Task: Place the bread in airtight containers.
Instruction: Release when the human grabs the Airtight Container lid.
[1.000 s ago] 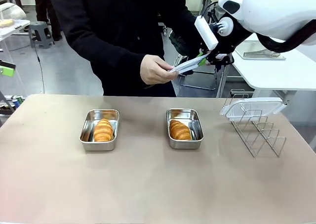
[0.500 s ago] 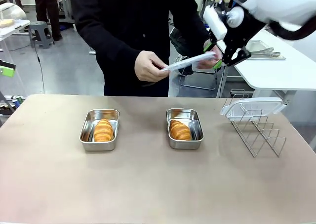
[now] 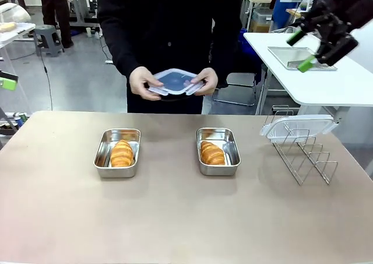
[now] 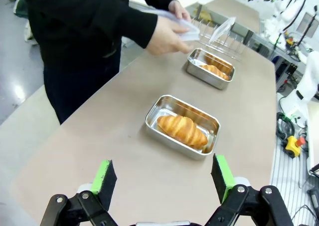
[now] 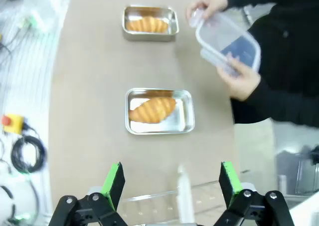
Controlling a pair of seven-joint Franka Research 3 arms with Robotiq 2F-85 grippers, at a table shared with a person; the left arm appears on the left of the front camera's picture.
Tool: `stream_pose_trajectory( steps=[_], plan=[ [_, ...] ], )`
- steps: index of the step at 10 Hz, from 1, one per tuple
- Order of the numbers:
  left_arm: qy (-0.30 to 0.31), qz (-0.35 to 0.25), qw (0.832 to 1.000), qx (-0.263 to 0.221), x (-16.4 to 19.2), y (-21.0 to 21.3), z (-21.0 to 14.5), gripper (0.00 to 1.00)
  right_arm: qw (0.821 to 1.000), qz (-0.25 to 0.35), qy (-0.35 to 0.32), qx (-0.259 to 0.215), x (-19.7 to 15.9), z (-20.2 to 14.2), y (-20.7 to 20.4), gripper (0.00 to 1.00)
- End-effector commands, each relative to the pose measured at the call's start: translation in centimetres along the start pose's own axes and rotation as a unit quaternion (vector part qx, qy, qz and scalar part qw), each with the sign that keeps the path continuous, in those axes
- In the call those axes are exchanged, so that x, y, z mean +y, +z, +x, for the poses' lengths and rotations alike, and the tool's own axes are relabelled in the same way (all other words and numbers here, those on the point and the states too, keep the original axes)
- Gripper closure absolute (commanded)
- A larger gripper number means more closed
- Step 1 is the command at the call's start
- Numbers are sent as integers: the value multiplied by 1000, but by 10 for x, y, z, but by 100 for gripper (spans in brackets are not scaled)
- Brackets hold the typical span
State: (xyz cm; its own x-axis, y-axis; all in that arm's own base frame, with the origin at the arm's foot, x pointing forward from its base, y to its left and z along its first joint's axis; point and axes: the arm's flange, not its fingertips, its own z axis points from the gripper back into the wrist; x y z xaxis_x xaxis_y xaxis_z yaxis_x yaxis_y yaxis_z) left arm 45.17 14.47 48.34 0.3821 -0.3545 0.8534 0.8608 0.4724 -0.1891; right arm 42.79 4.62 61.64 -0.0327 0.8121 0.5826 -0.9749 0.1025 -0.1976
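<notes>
Two steel tubs stand uncovered and well apart on the tabletop (image 3: 175,217), each with a croissant lying inside. The left tub (image 3: 100,153) holds the left croissant (image 3: 122,153), and the right tub (image 3: 234,153) holds the right croissant (image 3: 213,153). At the far side a person holds a clear lid (image 3: 173,81) roughly level above the far edge. The person's right hand (image 3: 140,82) is at the lid's left end and the person's left hand (image 3: 207,79) at its right end. A second clear lid (image 3: 298,127) stands on edge in the wire rack (image 3: 306,159) at the right. The right claw (image 3: 301,51) hangs high at the far right, spread wide and holding nothing. The left claw (image 4: 163,178), also wide and empty, is at the tabletop's left end, with the left tub the nearer one ahead of it.
</notes>
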Motion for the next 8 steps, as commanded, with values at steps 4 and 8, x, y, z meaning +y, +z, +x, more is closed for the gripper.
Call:
stream_pose_trajectory(
  steps=[4, 8],
  plan=[
    [-4, -3, 1000, -3, -2, 0, 2, 0, 981, -13, -166, -98, 47, -129, 17, 0],
    [-4, -3, 1000, -3, -2, 0, 2, 0, 973, -92, -170, -126, 62, -153, 26, 0]
  ],
)
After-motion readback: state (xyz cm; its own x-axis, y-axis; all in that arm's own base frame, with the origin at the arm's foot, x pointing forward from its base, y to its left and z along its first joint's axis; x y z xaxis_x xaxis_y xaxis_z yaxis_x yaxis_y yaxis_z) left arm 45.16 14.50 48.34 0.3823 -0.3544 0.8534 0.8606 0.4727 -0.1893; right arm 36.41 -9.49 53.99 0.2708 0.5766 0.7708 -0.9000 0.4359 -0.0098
